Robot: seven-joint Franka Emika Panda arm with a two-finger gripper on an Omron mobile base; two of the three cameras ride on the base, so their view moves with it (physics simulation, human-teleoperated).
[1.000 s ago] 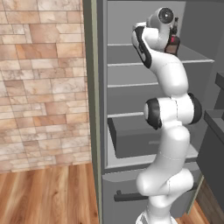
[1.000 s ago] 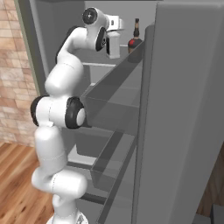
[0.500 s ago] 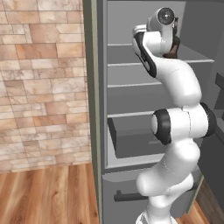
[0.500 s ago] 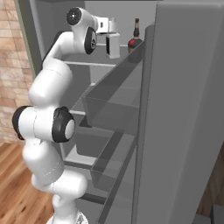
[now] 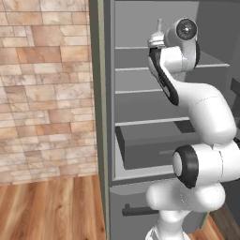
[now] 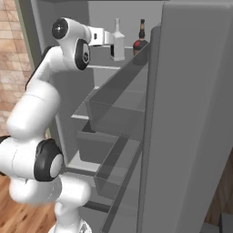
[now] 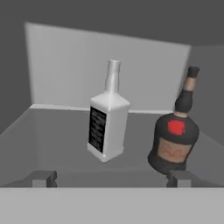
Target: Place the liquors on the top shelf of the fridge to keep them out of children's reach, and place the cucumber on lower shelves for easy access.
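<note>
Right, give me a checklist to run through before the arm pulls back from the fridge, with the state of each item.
1. Clear bottle is standing upright on the top shelf: ok.
2. Dark bottle is upright on the same shelf, beside the clear one and apart from it: ok.
3. Gripper is open with nothing between its fingertips: ok.
4. Gripper is clear of both bottles, which stand ahead of it: ok for the clear one; the dark one sits close to one fingertip in the hand view, cannot tell.
5. Fridge door is open wide enough for the arm to back out: ok.
6. Cucumber is placed on a lower shelf: cannot tell.
</note>
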